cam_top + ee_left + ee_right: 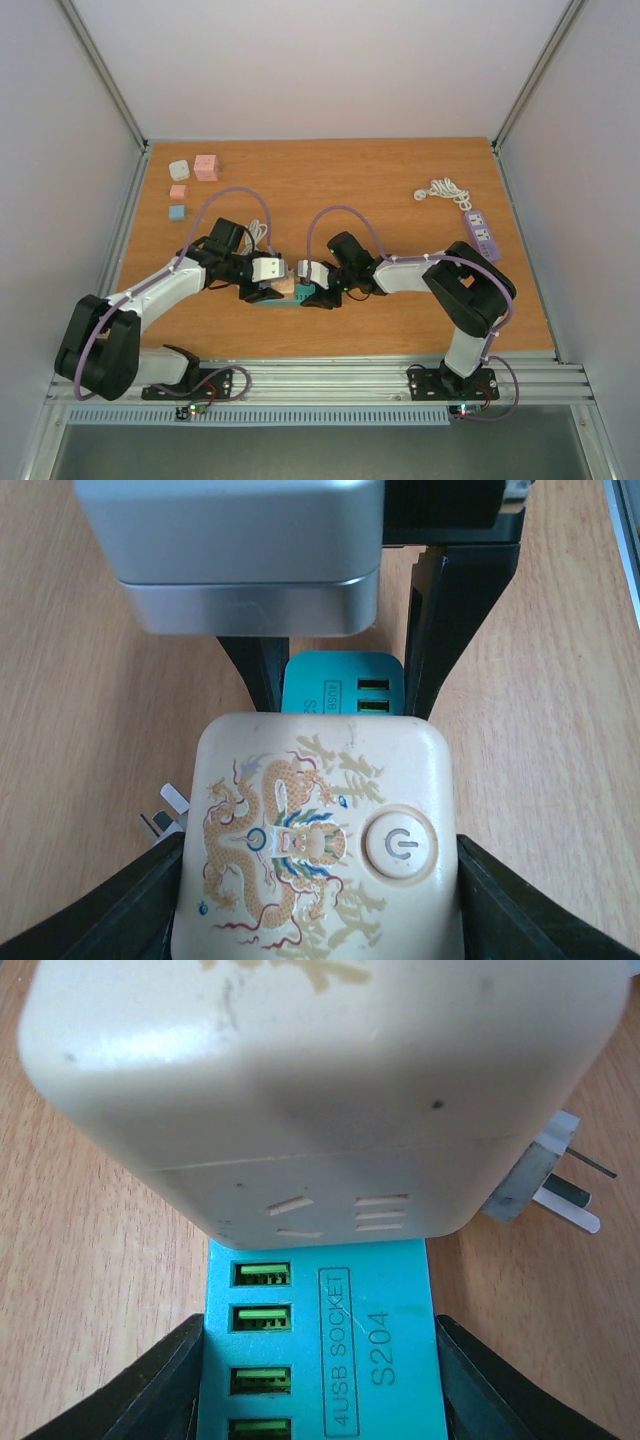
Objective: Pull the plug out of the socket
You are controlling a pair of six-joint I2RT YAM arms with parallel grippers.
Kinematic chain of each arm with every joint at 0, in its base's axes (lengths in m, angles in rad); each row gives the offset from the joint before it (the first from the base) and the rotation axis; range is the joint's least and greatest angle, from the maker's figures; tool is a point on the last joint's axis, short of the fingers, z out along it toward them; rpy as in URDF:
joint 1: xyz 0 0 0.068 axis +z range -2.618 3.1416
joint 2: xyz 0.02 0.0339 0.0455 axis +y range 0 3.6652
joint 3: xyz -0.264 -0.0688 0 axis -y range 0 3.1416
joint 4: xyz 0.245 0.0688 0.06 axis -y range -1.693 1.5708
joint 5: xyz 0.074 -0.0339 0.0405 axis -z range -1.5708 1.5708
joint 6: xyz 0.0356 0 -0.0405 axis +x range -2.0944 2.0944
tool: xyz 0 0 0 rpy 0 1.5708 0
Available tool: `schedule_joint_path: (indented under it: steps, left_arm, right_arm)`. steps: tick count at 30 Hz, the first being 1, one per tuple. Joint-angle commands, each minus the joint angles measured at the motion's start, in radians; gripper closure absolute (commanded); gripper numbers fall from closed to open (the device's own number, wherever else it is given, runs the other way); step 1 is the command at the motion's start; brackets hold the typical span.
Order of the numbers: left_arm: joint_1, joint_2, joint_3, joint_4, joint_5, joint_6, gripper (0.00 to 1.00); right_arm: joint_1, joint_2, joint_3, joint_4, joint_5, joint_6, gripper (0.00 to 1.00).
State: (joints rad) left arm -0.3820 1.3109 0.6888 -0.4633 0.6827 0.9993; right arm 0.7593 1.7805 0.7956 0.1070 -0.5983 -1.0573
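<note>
A cream socket cube (315, 840) with a dragon print and a round power button sits between the black fingers (150, 905) of my left gripper (318, 885), which is shut on its sides. Metal prongs (560, 1185) of a separate plug show behind the cube (320, 1090). Pressed against it is the teal plug block (320, 1350) with green USB ports. My right gripper (320, 1395) is shut on the block. The seam between cube and block is visible. In the top view both grippers (268, 290) (310, 292) meet over the pair (283, 288) near the table's front middle.
A purple power strip (481, 234) with a coiled white cord (443, 192) lies at the right. Small cubes, pink (206, 167), white (179, 170), salmon (178, 191) and blue (177, 212), sit at the back left. An aluminium rail (320, 378) runs along the near edge.
</note>
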Motion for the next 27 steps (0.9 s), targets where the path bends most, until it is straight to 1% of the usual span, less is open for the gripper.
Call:
schedule_joint_path:
  steps: [1, 6, 14, 16, 18, 20, 22, 27]
  left_arm:
    - [-0.005, -0.039, 0.052, 0.029, 0.024, 0.015, 0.66]
    - [-0.003, -0.047, 0.064, 0.026, 0.074, -0.004, 0.67]
    - [-0.005, 0.041, -0.022, 0.094, -0.003, 0.039, 0.67]
    - [-0.006, 0.028, 0.015, 0.054, -0.001, 0.039, 0.67]
    - [-0.006, -0.018, 0.067, 0.016, 0.034, 0.011, 0.67]
    - [-0.006, -0.068, 0.089, 0.030, 0.063, -0.015, 0.68]
    - [-0.006, -0.062, 0.098, 0.015, 0.068, -0.038, 0.68]
    - [-0.006, 0.014, 0.013, 0.066, 0.009, 0.003, 0.68]
  right_arm:
    - [0.005, -0.002, 0.024, -0.045, 0.019, -0.006, 0.58]
    - [0.005, -0.016, 0.028, -0.049, 0.005, 0.000, 0.62]
    - [0.005, 0.027, 0.027, -0.063, -0.010, -0.002, 0.63]
    - [0.005, 0.017, 0.028, -0.063, -0.004, -0.002, 0.63]
    - [0.005, 0.000, 0.031, -0.064, -0.007, 0.002, 0.63]
    - [0.005, -0.014, 0.030, -0.066, -0.014, 0.005, 0.64]
    - [0.005, -0.016, 0.027, -0.066, -0.017, 0.005, 0.64]
    - [0.004, -0.004, 0.017, -0.063, -0.019, 0.001, 0.65]
